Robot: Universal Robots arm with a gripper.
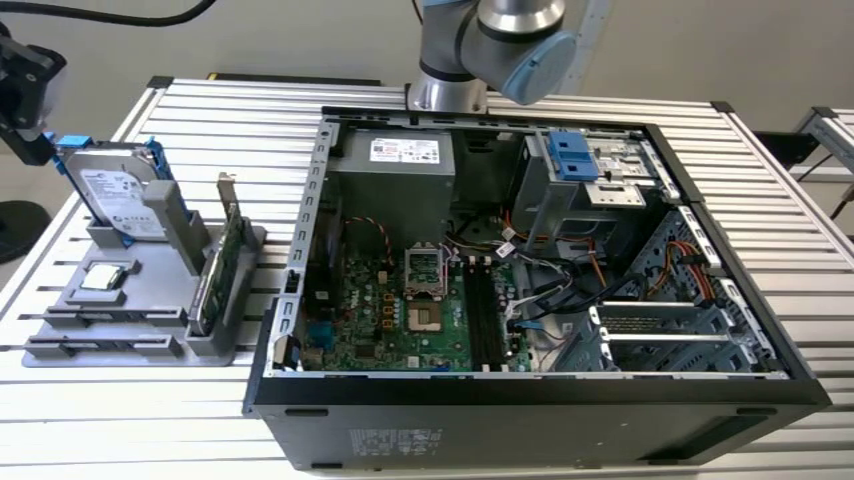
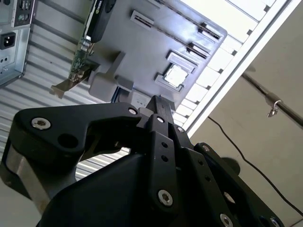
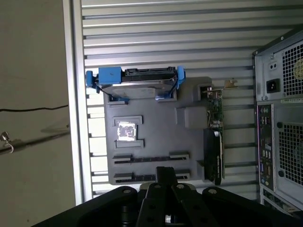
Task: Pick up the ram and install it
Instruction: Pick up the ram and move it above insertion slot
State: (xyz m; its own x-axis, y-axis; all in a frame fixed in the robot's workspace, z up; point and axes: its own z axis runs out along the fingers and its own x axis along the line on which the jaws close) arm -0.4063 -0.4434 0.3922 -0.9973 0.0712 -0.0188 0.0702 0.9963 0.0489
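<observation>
One open computer case (image 1: 534, 420), one grey holder (image 1: 147, 295), one hard drive (image 1: 118, 195), one green card (image 1: 218, 265), one processor chip (image 1: 104, 278), one robot arm (image 1: 501, 40)

The exterior view looks steeply down from high up onto the slatted table (image 1: 174, 100). It takes in the whole open computer case (image 1: 534, 260) and, at the exterior view's left, the grey parts holder (image 1: 147, 290). The first wrist view faces straight down on that holder (image 3: 161, 127) from some height, past the gripper (image 3: 165, 172). The second wrist view is closer and tilted, looking obliquely past the gripper (image 2: 161, 106) and across the holder (image 2: 137, 52) to the table's edge. All three share the holder; both wrist views also catch the case's rear panel (image 3: 279, 118) (image 2: 12, 38).
</observation>
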